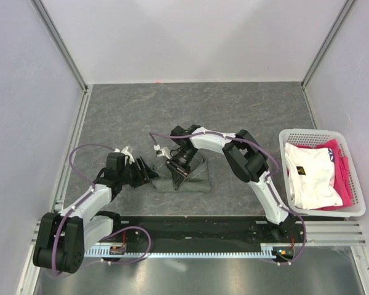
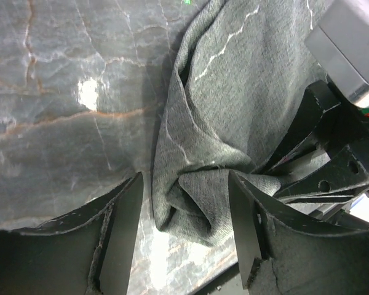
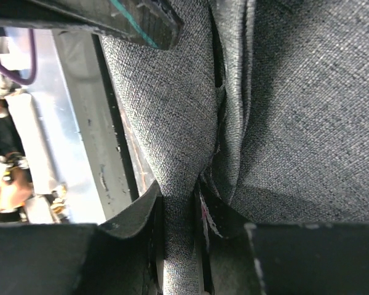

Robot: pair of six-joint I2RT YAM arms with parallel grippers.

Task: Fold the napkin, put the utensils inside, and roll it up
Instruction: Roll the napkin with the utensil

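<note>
1. For the left jaws: open fairly wide, with a bunched-up bit of the napkin (image 2: 234,110) sitting between the two fingers (image 2: 126,233), not squeezed.
2. For the right jaws: almost shut, pinching a thin fold of that same grey cloth.
3. Place of the napkin: in the middle of the desk (image 1: 141,110), right under both jaws, crumpled and partly lifted, not flat.
4. No sign of the orange utensils in any view. Maybe hidden under the cloth, cannot tell.
5. Far off to the right: a white basket (image 1: 323,132) with a white cloth (image 1: 310,172) and a pink cloth (image 1: 341,178) inside. Leave those alone.
6. Step in hand, at a guess: rolling up the folded napkin from its front edge.
7. Shut the left jaws on the edge only, not the whole lump.
8. Hold the right pinch firm so the fold does not slip out.
9. Turn the two sides over together gently until the napkin is rolled up.
10. Lift low, just off the desk, so nothing flops over.
11. Lay the roll down, then let go slowly, one side at a time.
12. Watch out for the two arms bumping, being so close together.
</note>
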